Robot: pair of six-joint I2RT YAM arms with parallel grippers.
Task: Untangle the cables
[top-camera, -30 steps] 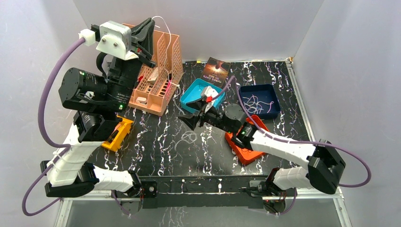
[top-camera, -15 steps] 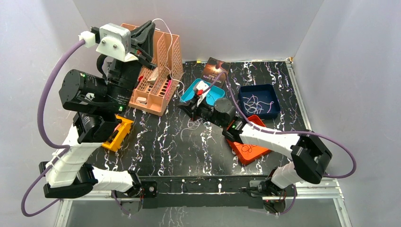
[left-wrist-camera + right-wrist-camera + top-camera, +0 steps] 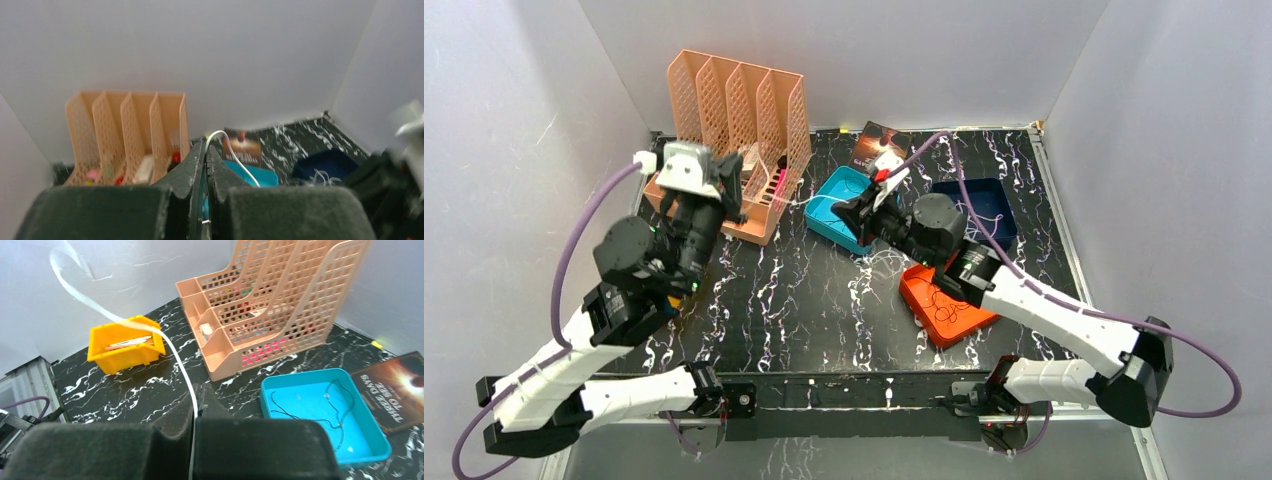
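marbled counter (image 3: 824, 310); left hand (image 3: 205, 150), right hand (image 3: 194, 412) clench white cable (image 3: 175, 360); only right wrist shows yellow bin (image 3: 125, 342); teal tray (image 3: 300, 375) holds cord (image 3: 305, 418).

The left claw (image 3: 205, 148) has its dark jaws pressed together on a thin white cable (image 3: 239, 157) that arcs up and off to the right. Beyond it, a peach file rack (image 3: 125, 127), a book (image 3: 243, 146), a teal tray (image 3: 264, 176) and a blue tray (image 3: 327, 162) sit on the black marbled bench (image 3: 305, 134).

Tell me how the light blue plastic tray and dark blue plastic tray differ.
The light blue plastic tray holds a thin dark cable; the dark blue plastic tray holds white cable loops. The light blue one sits nearer the peach mesh rack, the dark one farther right. Both are shallow rectangles.
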